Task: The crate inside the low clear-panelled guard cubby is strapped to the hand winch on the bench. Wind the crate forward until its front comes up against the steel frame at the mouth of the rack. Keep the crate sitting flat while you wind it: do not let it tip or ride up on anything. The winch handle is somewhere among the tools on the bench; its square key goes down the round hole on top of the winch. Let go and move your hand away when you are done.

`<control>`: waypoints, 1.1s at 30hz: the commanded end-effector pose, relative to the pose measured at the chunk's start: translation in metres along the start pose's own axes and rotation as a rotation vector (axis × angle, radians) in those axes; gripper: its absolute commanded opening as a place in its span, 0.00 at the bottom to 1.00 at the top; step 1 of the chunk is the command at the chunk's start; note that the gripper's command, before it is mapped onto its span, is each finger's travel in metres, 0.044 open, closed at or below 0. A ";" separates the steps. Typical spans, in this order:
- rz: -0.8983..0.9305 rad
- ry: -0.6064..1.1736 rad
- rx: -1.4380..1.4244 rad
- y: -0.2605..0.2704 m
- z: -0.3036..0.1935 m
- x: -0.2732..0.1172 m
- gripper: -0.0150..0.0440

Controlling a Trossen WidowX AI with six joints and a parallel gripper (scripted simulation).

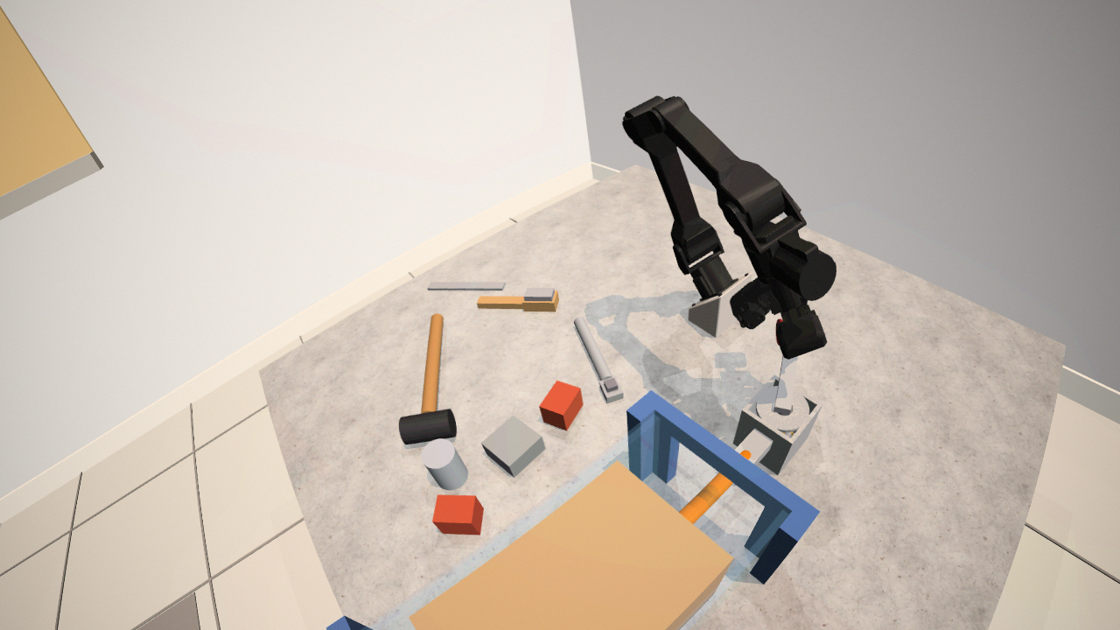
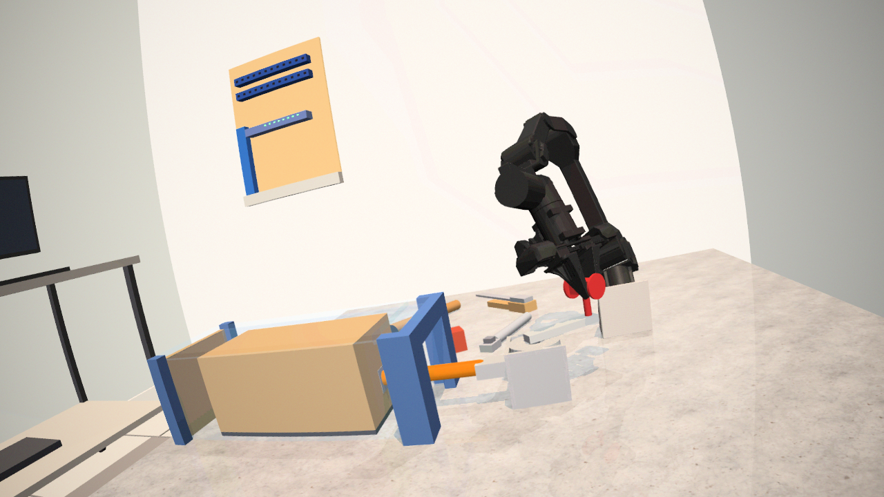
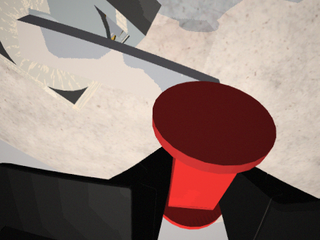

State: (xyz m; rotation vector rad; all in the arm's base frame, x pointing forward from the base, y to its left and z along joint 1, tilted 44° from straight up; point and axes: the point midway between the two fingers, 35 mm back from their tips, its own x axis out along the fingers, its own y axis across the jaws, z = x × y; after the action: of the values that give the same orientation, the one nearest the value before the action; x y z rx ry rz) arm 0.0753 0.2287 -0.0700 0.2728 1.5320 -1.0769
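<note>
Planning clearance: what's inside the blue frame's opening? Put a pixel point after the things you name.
An orange strap (image 1: 707, 496) (image 2: 453, 371) runs through the blue frame (image 1: 720, 454) (image 2: 407, 388) to the winch (image 1: 773, 438) (image 2: 537, 378). In the exterior view, the near post hides part of it.
</note>
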 end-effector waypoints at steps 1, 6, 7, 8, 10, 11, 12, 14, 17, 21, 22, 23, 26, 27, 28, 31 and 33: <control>-0.004 -0.031 0.008 -0.003 0.015 -0.003 0.25; -0.004 -0.032 0.008 -0.003 0.021 -0.006 0.25; -0.004 -0.032 0.008 -0.003 0.023 -0.007 0.25; -0.004 -0.032 0.008 -0.003 0.024 -0.007 0.25; -0.004 -0.032 0.008 -0.003 0.027 -0.009 0.25; -0.004 -0.032 0.008 -0.003 0.028 -0.009 0.25; -0.004 -0.032 0.008 -0.003 0.030 -0.010 0.25; -0.004 -0.032 0.008 -0.003 0.032 -0.011 0.25; -0.004 -0.033 0.008 -0.003 0.037 -0.013 0.25; -0.004 -0.033 0.009 -0.002 0.042 -0.016 0.25; -0.004 -0.033 0.009 -0.002 0.043 -0.017 0.25; -0.004 -0.033 0.009 -0.001 0.045 -0.017 0.25; -0.004 -0.034 0.009 0.000 0.048 -0.019 0.25; -0.004 -0.034 0.009 0.000 0.050 -0.020 0.25; -0.004 -0.034 0.009 0.000 0.051 -0.021 0.25; -0.004 -0.034 0.009 0.002 0.055 -0.023 0.25; -0.004 -0.034 0.009 0.003 0.058 -0.024 0.25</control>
State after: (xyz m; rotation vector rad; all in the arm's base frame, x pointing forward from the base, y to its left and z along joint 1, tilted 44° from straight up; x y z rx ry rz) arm 0.1097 0.2032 -0.0460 0.2611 1.5341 -1.0861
